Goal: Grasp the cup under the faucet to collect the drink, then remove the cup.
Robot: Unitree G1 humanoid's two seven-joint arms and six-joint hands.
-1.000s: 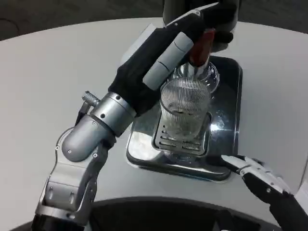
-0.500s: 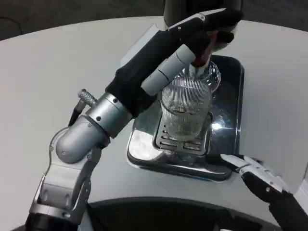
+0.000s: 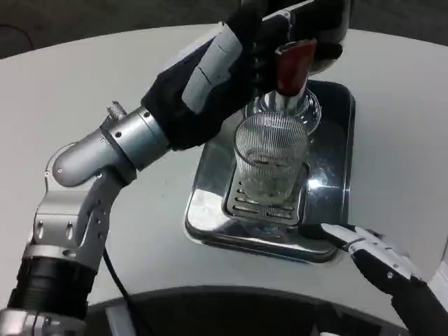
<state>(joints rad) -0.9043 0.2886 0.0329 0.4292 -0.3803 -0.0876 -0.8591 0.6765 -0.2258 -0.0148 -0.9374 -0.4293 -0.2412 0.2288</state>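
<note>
Left hand raised beside the red tap handle, fingers nearly straight, contact unclear, can't tell if gripping. Ribbed glass cup sits on drip tray below those fingers, under the faucet. Right hand fingers loose, empty, above worktop just beside tray.

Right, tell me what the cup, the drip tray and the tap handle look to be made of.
Cup: clear ribbed glass or hard plastic; the grate shows through it. Drip tray: polished metal, likely stainless steel, with mirror-like reflections. Tap handle: glossy dark red, probably plastic or lacquered wood.
</note>
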